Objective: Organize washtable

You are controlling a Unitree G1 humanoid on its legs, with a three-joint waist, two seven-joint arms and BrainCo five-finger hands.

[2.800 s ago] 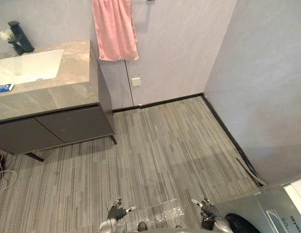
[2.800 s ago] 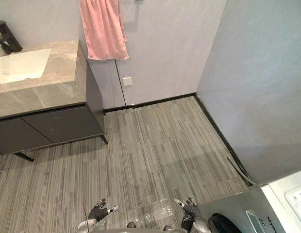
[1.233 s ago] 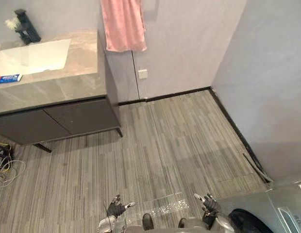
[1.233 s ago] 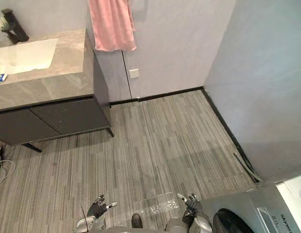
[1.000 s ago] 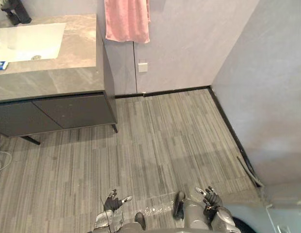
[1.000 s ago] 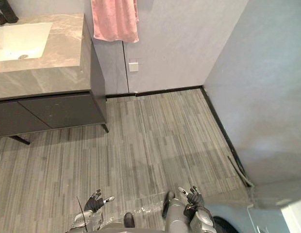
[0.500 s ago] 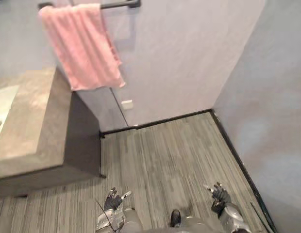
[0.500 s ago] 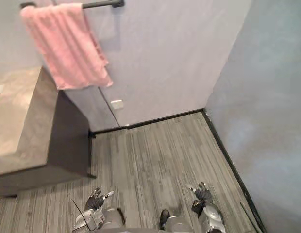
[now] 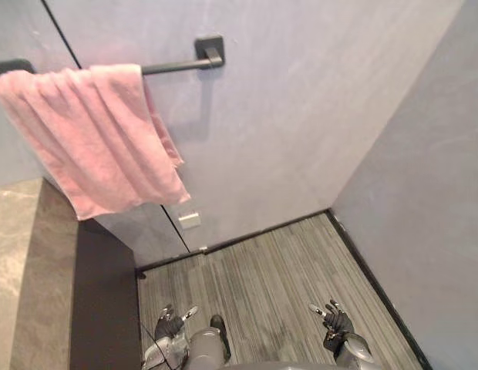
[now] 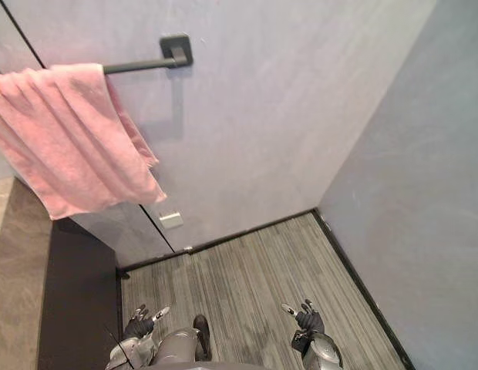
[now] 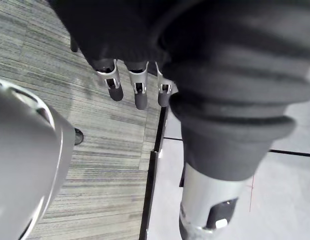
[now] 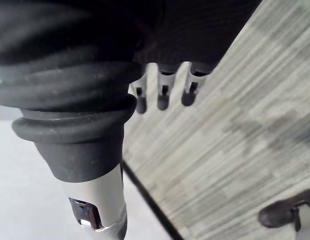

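Note:
The washtable's grey marble top and its dark cabinet side show at the left edge. A pink towel hangs from a dark wall bar above it. My left hand hangs low near the cabinet's corner, fingers straight, holding nothing. My right hand hangs low on the other side over the floor, fingers straight and empty as well. Both hands are well below the counter and touch nothing.
Grey walls meet in a corner at the far right, with a black skirting along their foot. A white wall socket sits under the towel. Striped grey floor lies between cabinet and right wall.
The camera has tilted up and swung towards the wall: the sink has slipped out at the left and the towel bar now stands large. Both hands stay low and empty.

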